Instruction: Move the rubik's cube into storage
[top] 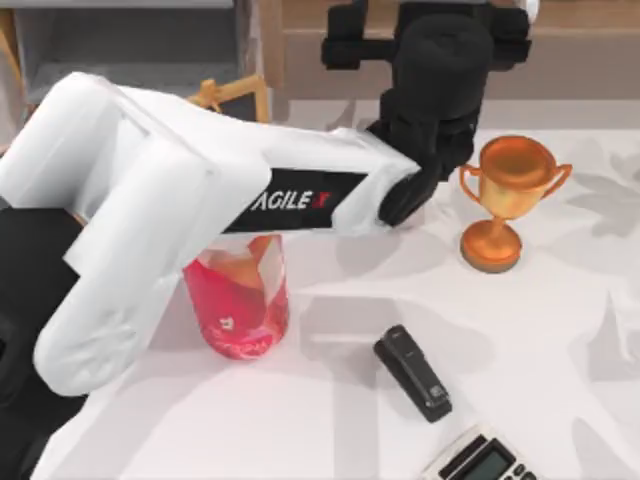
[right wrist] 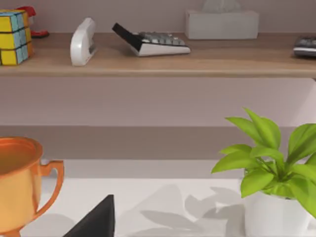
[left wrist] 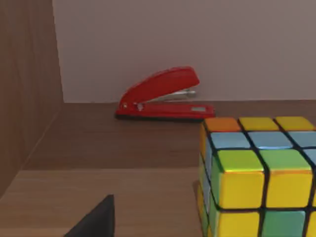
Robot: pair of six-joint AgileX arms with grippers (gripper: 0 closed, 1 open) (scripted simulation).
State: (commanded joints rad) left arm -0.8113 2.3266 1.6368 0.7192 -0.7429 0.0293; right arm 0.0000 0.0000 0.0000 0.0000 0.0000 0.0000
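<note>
Yellow-faced rubik's cube [left wrist: 256, 175], edge-cropped

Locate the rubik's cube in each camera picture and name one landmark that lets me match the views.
Top view: the cube is not in this picture.
Left wrist view: the rubik's cube sits close up on the wooden shelf, in front of the red stapler.
Right wrist view: the cube stands far off at the shelf's end.
Shared landmark: the red stapler behind the cube, in both wrist views.
</note>
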